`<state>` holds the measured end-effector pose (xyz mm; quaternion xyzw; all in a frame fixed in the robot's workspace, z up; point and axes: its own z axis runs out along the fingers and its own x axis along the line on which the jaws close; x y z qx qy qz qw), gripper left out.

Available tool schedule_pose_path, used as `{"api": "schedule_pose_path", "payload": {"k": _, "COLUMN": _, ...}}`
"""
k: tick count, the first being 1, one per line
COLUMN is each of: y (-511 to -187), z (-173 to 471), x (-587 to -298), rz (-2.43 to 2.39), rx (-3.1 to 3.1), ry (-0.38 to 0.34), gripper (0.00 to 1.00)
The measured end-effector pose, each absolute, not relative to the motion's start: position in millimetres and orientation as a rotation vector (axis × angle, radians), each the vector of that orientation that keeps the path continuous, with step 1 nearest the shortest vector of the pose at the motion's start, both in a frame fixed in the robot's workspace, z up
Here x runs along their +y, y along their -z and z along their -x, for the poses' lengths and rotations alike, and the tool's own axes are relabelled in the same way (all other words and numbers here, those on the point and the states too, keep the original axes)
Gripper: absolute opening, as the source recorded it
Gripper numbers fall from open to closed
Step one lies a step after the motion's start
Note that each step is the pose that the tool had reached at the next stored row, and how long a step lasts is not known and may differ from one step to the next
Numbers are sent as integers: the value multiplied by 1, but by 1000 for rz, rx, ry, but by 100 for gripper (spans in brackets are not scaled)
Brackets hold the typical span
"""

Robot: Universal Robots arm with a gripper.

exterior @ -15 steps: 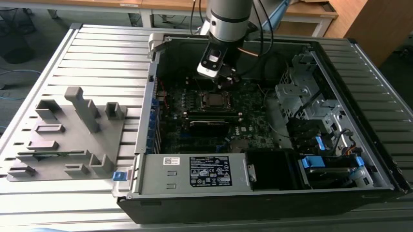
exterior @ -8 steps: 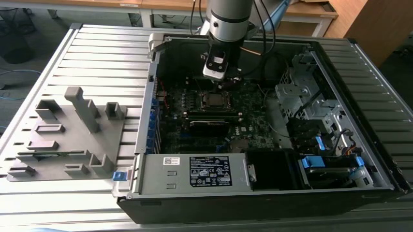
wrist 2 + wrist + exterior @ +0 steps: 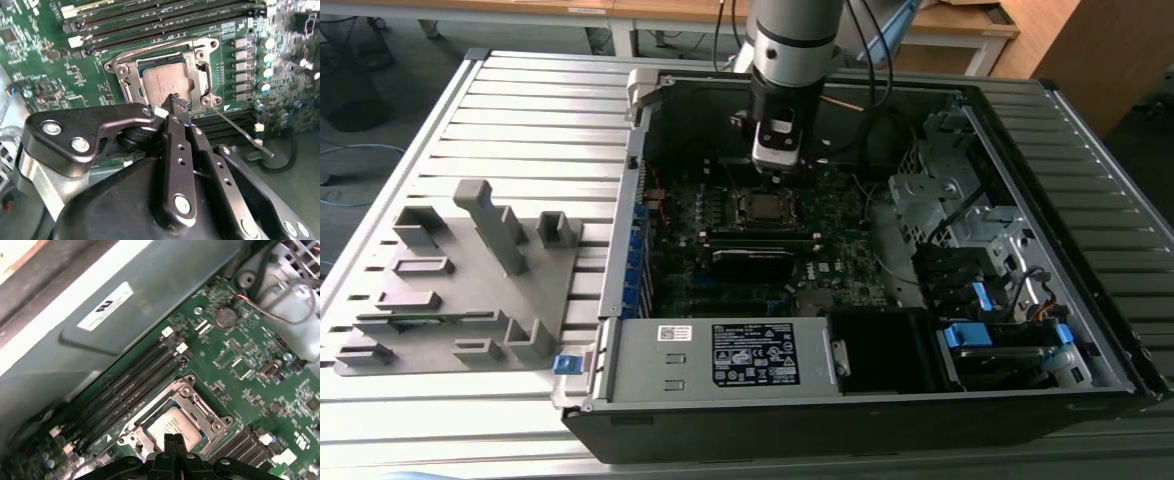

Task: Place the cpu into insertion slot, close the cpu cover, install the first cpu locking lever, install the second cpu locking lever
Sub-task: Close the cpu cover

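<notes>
With the hand (image 3: 176,102) closed, fingers together and empty, tip at the edge of the cpu (image 3: 162,82) lying in the insertion slot (image 3: 121,70) beneath the seemingly lowered cpu cover (image 3: 197,72), press straight down gently; avoid snagging the unlatched locking lever (image 3: 239,127) just beside.

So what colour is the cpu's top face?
The cpu is dull grey-silver, clearest in the second wrist view.

One cpu (image 3: 165,82), one cpu cover (image 3: 201,67), one hand (image 3: 176,103)
</notes>
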<state>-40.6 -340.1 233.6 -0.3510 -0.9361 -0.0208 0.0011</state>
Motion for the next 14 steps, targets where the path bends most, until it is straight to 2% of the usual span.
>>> {"api": "schedule_pose_path", "payload": {"k": 14, "y": -233, "z": 41, "x": -340, "rz": 718, "rx": -3050, "ry": 64, "gripper": 11}}
